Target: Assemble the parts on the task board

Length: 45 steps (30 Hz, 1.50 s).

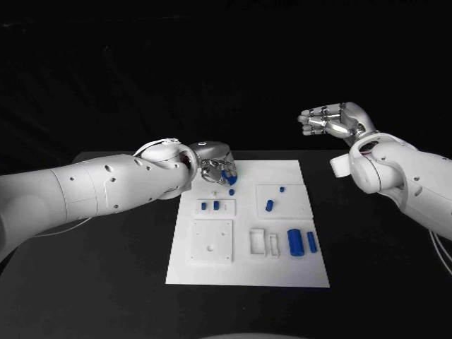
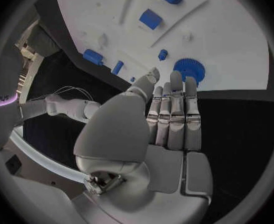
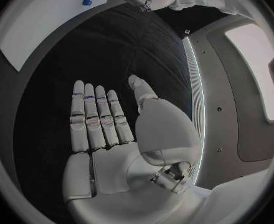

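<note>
Blue plastic, small and hard-looking: a toothed gear lies at the far left of the white task board, right at the fingertips of the left hand. From the head view that hand hangs over the board's far edge with fingers pointing down at the gear; I cannot tell whether it has pinched it or merely touches it. The right hand is raised well off to the right, above the table, fingers partly curled and close together, holding nothing. The gear looks light, stiff and a bit slippery, so I'd take it by its toothed rim. Other blue parts lie nearer on the board.
</note>
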### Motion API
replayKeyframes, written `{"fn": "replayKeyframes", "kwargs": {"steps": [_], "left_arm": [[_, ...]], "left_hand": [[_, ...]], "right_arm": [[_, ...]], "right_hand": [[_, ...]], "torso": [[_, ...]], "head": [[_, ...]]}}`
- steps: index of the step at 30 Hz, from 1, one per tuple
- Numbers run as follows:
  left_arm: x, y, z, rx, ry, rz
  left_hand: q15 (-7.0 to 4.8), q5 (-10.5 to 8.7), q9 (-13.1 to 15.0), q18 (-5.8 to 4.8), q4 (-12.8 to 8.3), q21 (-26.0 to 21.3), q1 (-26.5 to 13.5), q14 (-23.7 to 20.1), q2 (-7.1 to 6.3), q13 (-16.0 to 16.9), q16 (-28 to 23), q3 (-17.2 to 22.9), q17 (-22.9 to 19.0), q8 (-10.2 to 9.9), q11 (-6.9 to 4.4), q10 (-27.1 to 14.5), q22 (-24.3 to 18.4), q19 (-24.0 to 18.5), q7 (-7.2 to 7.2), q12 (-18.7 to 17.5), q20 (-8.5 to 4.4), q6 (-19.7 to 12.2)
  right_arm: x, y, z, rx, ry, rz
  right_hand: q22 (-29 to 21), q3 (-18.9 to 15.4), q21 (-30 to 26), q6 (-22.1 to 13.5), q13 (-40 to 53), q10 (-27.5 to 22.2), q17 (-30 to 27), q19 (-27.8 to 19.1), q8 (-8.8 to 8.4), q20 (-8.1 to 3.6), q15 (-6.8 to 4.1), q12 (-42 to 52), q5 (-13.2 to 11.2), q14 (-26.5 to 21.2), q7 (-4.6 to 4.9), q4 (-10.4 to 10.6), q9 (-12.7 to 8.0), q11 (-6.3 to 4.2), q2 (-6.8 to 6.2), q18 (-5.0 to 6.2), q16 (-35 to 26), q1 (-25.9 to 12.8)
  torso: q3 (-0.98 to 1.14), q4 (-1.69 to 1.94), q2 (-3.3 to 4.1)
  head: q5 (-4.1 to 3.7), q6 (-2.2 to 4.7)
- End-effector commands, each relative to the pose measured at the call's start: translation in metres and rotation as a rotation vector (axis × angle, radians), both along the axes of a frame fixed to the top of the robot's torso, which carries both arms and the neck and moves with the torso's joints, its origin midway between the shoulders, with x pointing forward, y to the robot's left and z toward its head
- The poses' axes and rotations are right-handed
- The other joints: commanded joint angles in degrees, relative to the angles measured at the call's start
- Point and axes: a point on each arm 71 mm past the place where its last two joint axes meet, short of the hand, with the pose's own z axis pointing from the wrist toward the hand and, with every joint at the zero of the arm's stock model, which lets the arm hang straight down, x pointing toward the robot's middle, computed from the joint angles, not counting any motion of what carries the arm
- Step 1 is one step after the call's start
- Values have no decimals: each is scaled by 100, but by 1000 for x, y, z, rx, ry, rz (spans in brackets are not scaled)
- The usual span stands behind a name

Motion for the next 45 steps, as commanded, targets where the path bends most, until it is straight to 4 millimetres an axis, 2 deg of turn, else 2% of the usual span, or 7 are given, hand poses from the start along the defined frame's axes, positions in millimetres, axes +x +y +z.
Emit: {"fn": "replayKeyframes", "kwargs": {"steps": [1, 5, 12, 15, 21, 36, 45], "left_arm": [[-2, -5, -6, 64, 1, -43], [-2, -8, -12, 87, 10, -44], [-1, -11, -20, 122, 15, -41], [-1, -12, -24, 133, 19, -40], [-1, -14, -29, 135, 3, -35], [0, -17, -37, 120, -24, -37], [0, -18, -41, 127, -10, -38]], "left_hand": [[-56, 99, -1, -6, -21, 163, 3, 174, -65, -1, 170, -59, 109, -5, -3, -75, 165, 186, -20, -23, -59, -23], [-103, 114, -4, 71, -46, 657, -44, -89, -36, 7, 943, -102, 632, -19, -17, -111, 1015, 258, -25, 1, -126, -17], [-196, 122, -3, 146, -74, 960, -85, -39, -59, 0, 1864, -16, 1016, -3, -42, -136, 1615, 450, -43, -23, -192, -61], [-265, 124, -4, 153, -50, 1257, -148, -31, -95, -2, 2823, 100, 1287, -3, -72, -134, 2020, 600, -58, -26, -264, -102], [-325, 114, -2, 196, 16, 1791, -220, 69, -167, 1, 4116, 273, 1031, -5, -99, -221, 2013, 677, -76, -21, -318, -105], [-360, 140, -7, 275, 89, 2073, -235, 307, -101, -4, 4681, 488, 643, -13, -117, -287, 2004, 766, -178, -26, -330, -81], [-376, 131, -5, 291, 141, 2170, -279, 423, -9, -4, 4794, 635, 605, -9, -144, -106, 2007, 855, -90, -25, -349, 183]], "right_arm": [[0, 0, 3, 68, -36, -7], [0, 0, 4, 86, -44, -12], [0, 1, 5, 96, -49, -13], [0, 2, 5, 98, -50, -13], [-1, 2, 6, 99, -51, -13], [-1, 3, 8, 100, -54, -11], [-2, 3, 9, 101, -65, -19]], "right_hand": [[-146, 95, 36, 65, -1, 63, 0, 57, 2, 3, -15, -19, 38, 195, -3, -33, 1, -8, 19, 26, -301, 3], [-151, 167, 22, 67, -2, 47, -1, 43, 0, 11, -13, -25, 57, 329, -8, -47, 0, -6, 27, 38, -561, -12], [-152, 173, 20, 62, -1, 51, -1, 42, 0, 15, -12, -23, 72, 344, -7, -39, 0, -5, 19, 45, -566, -33], [-152, 170, 21, 56, -1, 54, -2, 45, 0, 16, -11, -23, 82, 346, -5, -30, 0, -5, 12, 47, -568, -48], [-152, 173, 19, 50, -1, 51, -2, 43, 0, 17, -11, -24, 84, 345, -3, -26, 0, -4, 12, 47, -569, -50], [-152, 214, 21, 72, -1, 74, -2, 54, 0, 13, -17, -25, 121, 364, -10, -10, 0, -11, -3, 47, -568, -60], [-152, 374, 21, 97, -1, 100, -1, 80, 2, 0, -27, -25, 196, 388, -22, 28, 1, -25, -33, 46, -568, -104]], "torso": [[1, -5, 0], [5, -9, 0], [5, -7, 10], [9, -13, 18], [11, -27, 28], [7, -25, 24], [9, -16, 23]], "head": [[0, 13], [-5, 17], [-16, 11], [-22, 13], [-34, 8], [-86, -1], [-94, -4]]}}
